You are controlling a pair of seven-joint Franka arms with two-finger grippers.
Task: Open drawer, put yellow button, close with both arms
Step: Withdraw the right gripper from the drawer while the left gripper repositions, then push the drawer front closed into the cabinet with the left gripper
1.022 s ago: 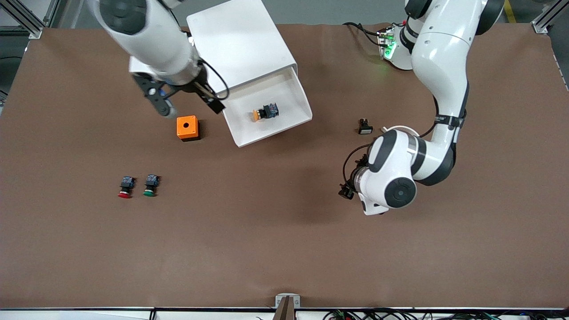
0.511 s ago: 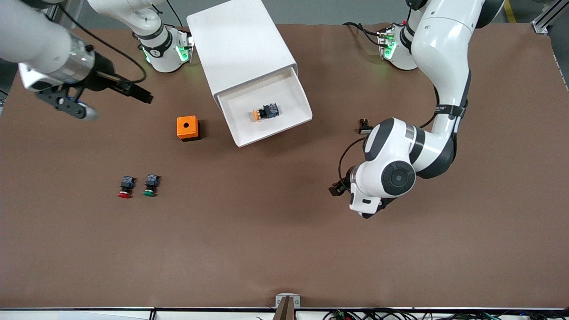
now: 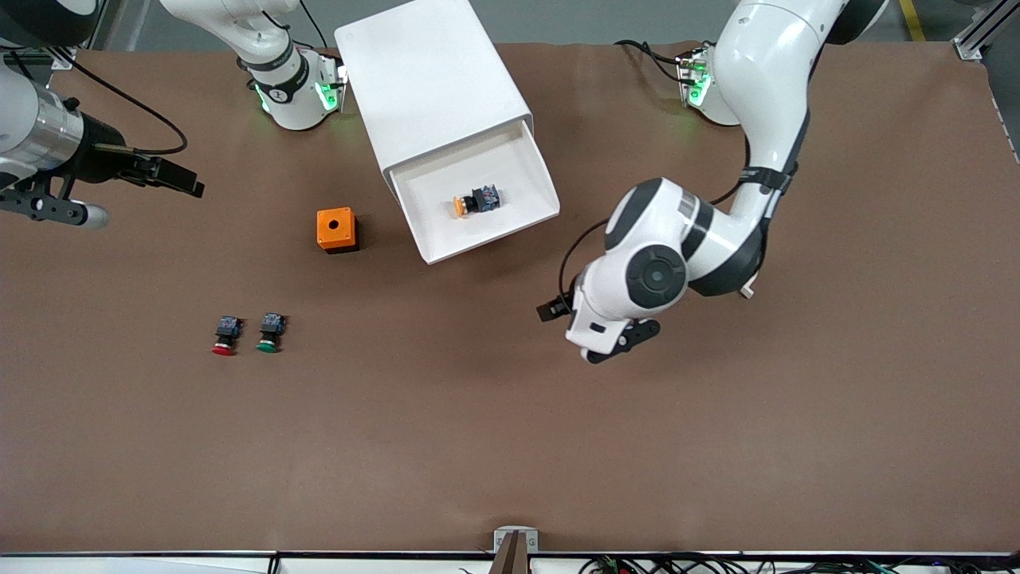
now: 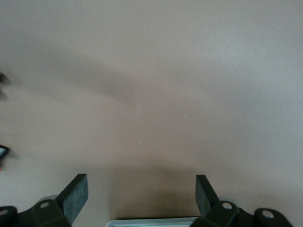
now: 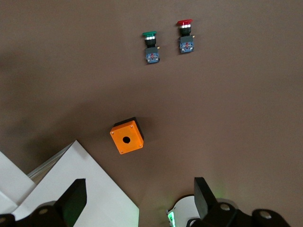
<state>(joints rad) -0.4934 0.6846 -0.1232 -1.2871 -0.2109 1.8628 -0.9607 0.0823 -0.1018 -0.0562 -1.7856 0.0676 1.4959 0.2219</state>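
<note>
1. The drawer [image 3: 478, 203] stood pulled out of the cabinet [image 3: 430, 80], and the yellow button [image 3: 476, 200] lay on its side on the drawer floor, near the middle. Closing looked like the only step left.
2. The left gripper [image 4: 141, 194] hung over bare desk [image 3: 510, 446], between the drawer and the front camera and toward the left arm's end. Its fingers [image 4: 75, 196] were spread apart and held nothing.
3. The right gripper [image 5: 137, 198] was up at the right arm's end of the desk, well apart from the drawer, its fingers likewise released and empty.
4. Risk: the cabinet sat askew on the desk. A push on one corner of the drawer front would probably twist or slide the whole cabinet instead of seating the drawer.
5. Risk: a sharp shove could roll the loose button toward the drawer's edge, where it might jam the closing.
6. Risk: the right arm's way back to the cabinet passed the orange box [image 3: 335, 229], and a low sweep could knock it. The red button [image 3: 225, 334] and green button [image 3: 270, 332] lay nearer the front camera, well clear.
</note>
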